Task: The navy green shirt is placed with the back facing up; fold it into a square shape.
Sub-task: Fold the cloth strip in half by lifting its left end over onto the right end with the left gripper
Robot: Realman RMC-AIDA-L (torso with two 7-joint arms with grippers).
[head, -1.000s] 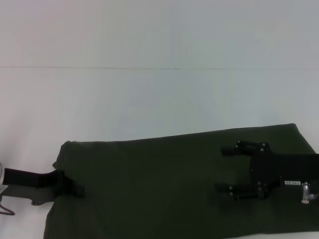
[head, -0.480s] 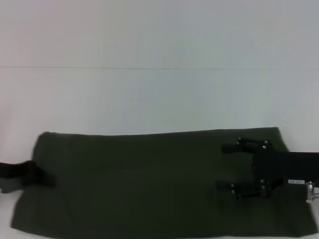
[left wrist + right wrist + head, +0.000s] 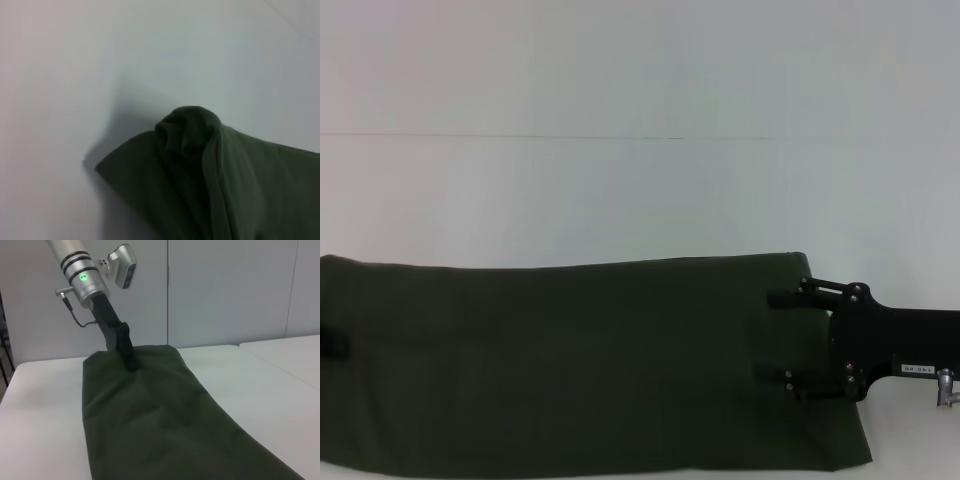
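a white table (image 3: 620,190) fills the scene, a faint seam line running across it. behind the table stand pale grey wall panels (image 3: 225,290) split by vertical joints.

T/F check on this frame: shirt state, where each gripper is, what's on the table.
1. The navy green shirt lies as a long band across the white table. True.
2. The right gripper is over the shirt's right end. True.
3. The left gripper hangs high above the table, clear of the cloth. False: it is down at the shirt's far left end, touching the fabric.
4. The shirt is already a square. False: it is much longer than it is deep.
5. The right gripper's fingers are pinched together. False: they stand apart.
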